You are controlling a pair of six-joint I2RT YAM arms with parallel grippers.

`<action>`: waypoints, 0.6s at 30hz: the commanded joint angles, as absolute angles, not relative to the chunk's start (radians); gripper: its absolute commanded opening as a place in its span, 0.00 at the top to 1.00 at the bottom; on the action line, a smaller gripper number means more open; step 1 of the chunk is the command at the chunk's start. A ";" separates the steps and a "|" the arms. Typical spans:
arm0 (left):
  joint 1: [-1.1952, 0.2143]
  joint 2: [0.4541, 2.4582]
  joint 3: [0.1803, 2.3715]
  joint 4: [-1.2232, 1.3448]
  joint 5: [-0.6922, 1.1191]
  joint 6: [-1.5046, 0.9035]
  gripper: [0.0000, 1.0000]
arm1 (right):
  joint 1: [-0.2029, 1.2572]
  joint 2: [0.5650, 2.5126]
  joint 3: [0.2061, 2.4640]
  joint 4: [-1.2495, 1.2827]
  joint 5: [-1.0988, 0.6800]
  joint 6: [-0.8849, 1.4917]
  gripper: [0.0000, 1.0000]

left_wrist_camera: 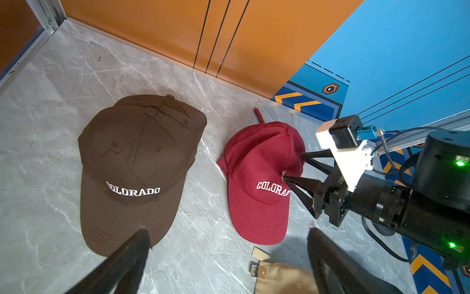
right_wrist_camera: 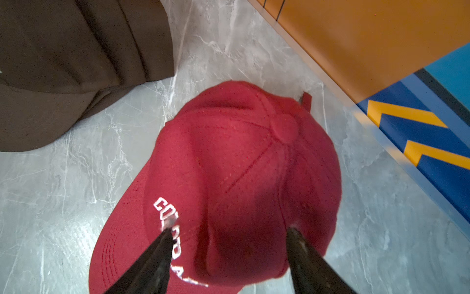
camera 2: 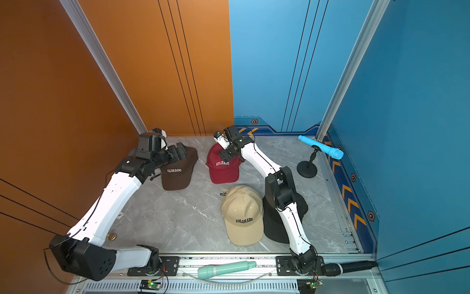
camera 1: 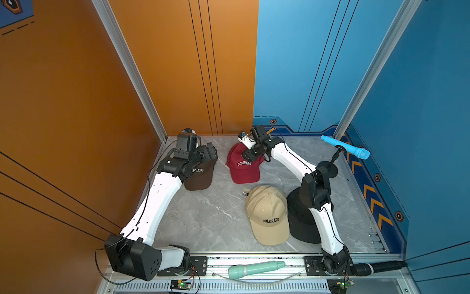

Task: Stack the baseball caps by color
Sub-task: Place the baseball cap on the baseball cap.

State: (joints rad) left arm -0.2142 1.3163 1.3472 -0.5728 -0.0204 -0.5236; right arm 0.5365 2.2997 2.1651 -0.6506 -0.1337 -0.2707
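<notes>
The baseball caps (camera 2: 243,213) are lying on the grey tabletop (camera 1: 203,224) in four colour groups.

Just left of the red cap and apart from it, the brown caps (camera 1: 197,178) are sitting nested. Their layered brim edges are showing in my right wrist view, and white COLORADO lettering is facing up. My left gripper (left_wrist_camera: 229,231) is hanging above them with its jaws spread wide, holding nothing.

The red cap is sitting crown up with white lettering on its front. A red edge is peeking out beside it, so I am guessing a second one is lying underneath, though I cannot be sure. My right gripper (right_wrist_camera: 229,229) is hovering at its front panel. The jaws are apart and the fingertips are straddling the crown, just brushing the cloth and clamping nothing.

Beyond the red cap's brim and to its right, the beige cap (camera 1: 267,213) is lying with black lettering and its strap buckle pointing back toward the red cap. Touching the beige cap's right side, the plain black cap (camera 1: 302,229) is lying half hidden behind my right arm.

I am judging them all light and soft. The red crown is showing a dent, while the brims are looking stiffer and curved. I am expecting the surest hold at a brim edge or on a pinched fold of the front panel, and I am not expecting the cloth to slip much.
</notes>
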 commanded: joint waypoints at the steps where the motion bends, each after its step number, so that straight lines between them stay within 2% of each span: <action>1: -0.213 1.300 1.330 -0.562 -0.008 -0.519 0.02 | 0.500 2.232 2.140 -0.581 -0.103 -0.154 0.28; 5: -0.219 1.279 1.317 -0.556 -0.022 -0.505 0.02 | 0.470 2.213 2.131 -0.592 -0.144 -0.102 0.29; 10: -0.224 1.202 1.272 -0.557 -0.102 -0.459 0.02 | 0.462 2.103 2.078 -0.592 -0.139 -0.097 0.27; 14: -0.214 1.102 1.206 -0.559 -0.177 -0.388 0.02 | 0.456 1.973 1.988 -0.590 -0.143 -0.083 0.22; 16: -0.196 1.043 1.165 -0.566 -0.194 -0.360 0.02 | 0.453 1.906 1.925 -0.589 -0.120 -0.060 0.12; 18: -0.177 0.994 1.130 -0.578 -0.194 -0.351 0.02 | 0.451 1.854 1.878 -0.620 -0.099 -0.041 0.11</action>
